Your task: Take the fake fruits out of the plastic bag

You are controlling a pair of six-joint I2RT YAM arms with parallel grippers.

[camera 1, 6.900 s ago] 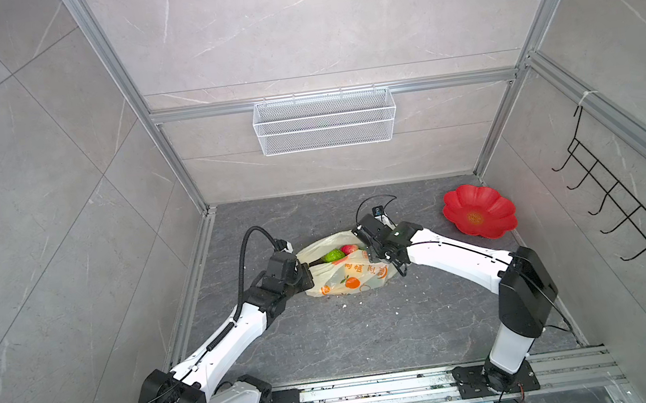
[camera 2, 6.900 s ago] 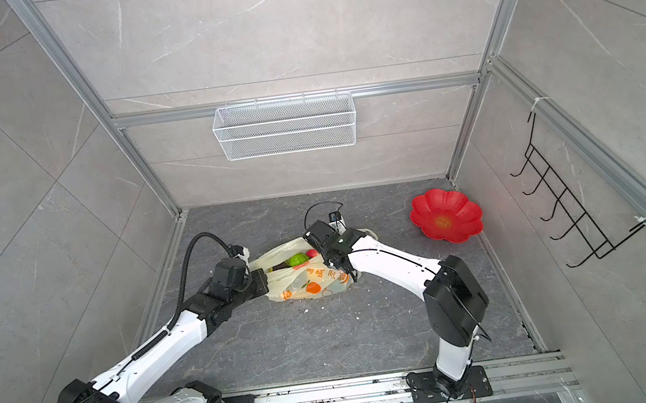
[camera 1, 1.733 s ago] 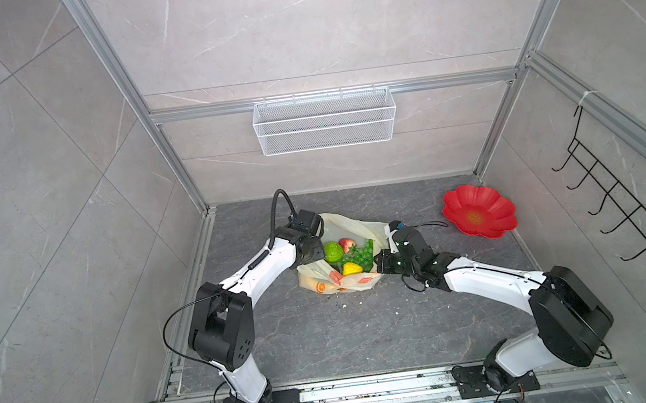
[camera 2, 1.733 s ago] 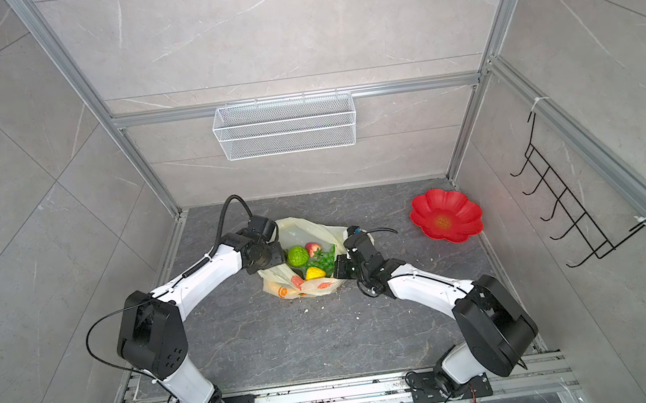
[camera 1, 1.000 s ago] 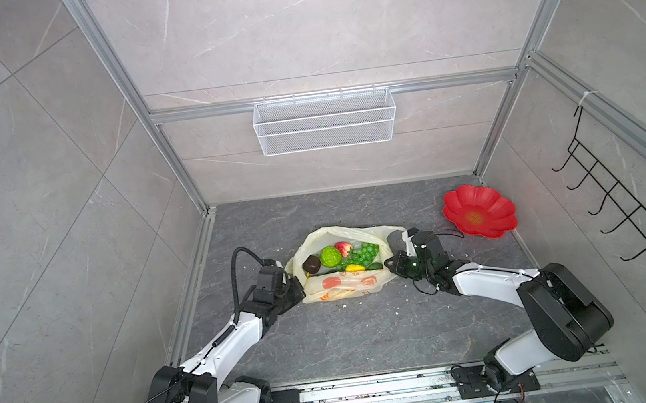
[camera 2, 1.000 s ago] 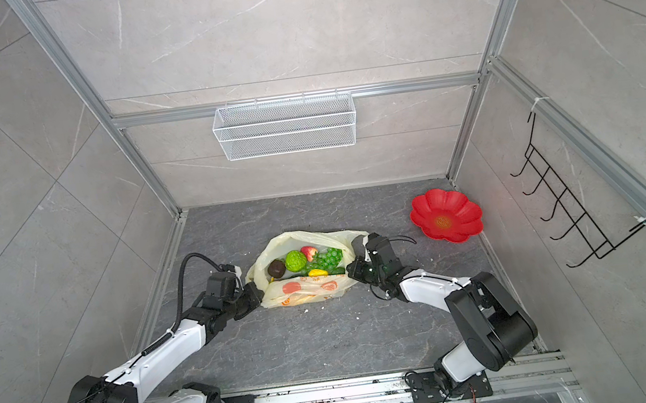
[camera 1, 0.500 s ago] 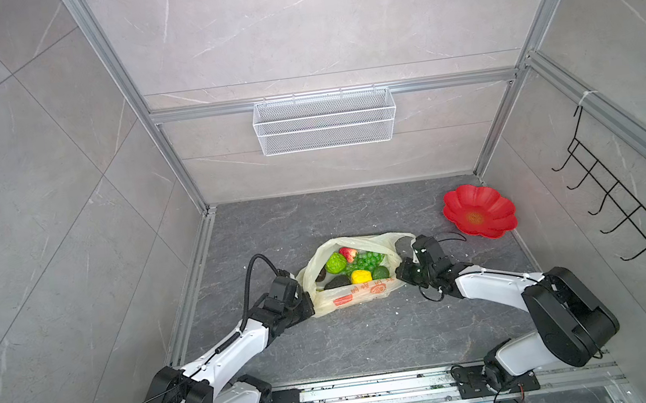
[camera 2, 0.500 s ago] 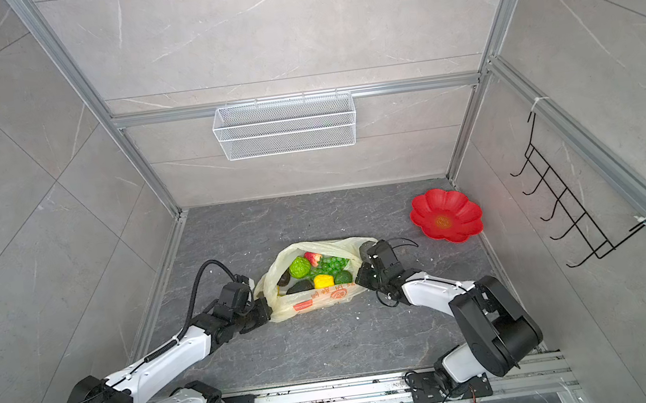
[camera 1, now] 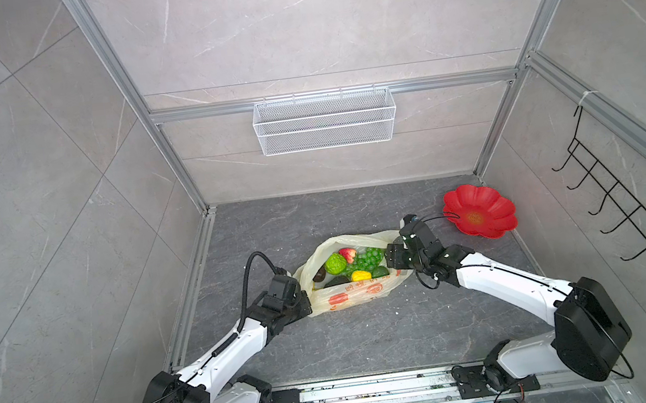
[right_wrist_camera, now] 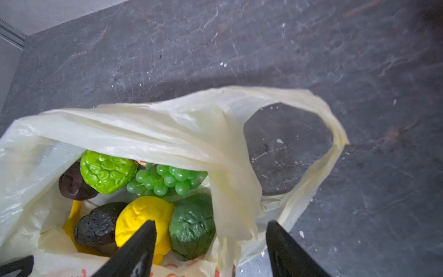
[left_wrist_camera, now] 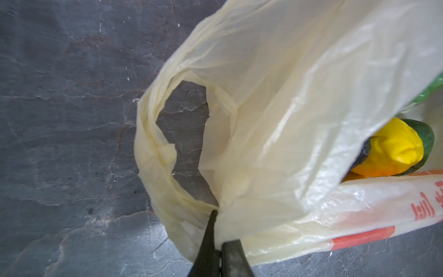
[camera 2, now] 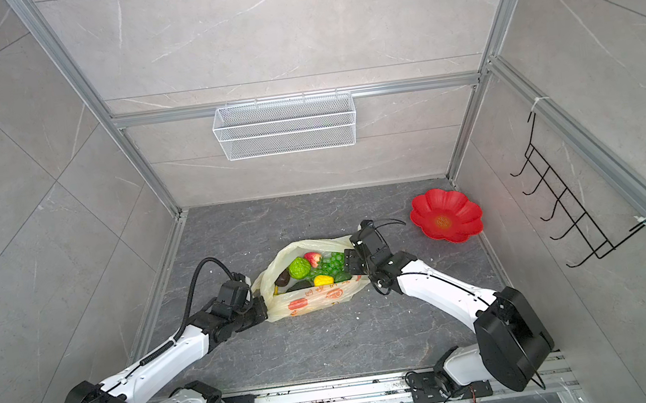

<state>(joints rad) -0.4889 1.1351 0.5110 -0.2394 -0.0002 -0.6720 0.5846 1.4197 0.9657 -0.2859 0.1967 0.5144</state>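
The plastic bag (camera 1: 349,296) lies on the dark floor with its mouth open in both top views. Inside it are the fake fruits: a bumpy lime-green fruit (right_wrist_camera: 106,171), a green grape bunch (right_wrist_camera: 167,178), a yellow lemon (right_wrist_camera: 141,215), a round red fruit (camera 1: 348,253), dark avocados (right_wrist_camera: 98,227) and a strip of banana (right_wrist_camera: 73,215). My left gripper (left_wrist_camera: 218,227) is shut on the bag's left edge beside a loop handle (left_wrist_camera: 148,144). At the bag's right side my right gripper (right_wrist_camera: 211,224) stands open, its fingers astride the rim by the other handle (right_wrist_camera: 333,134).
A red flower-shaped plate (camera 1: 480,216) sits at the floor's right rear. A white wire basket (camera 1: 324,127) hangs on the back wall and a black hook rack (camera 1: 624,211) on the right wall. Aluminium frame posts edge the floor.
My right gripper has opened and let go of the bag's right side. The left gripper keeps its hold, and the bag has hardly moved.
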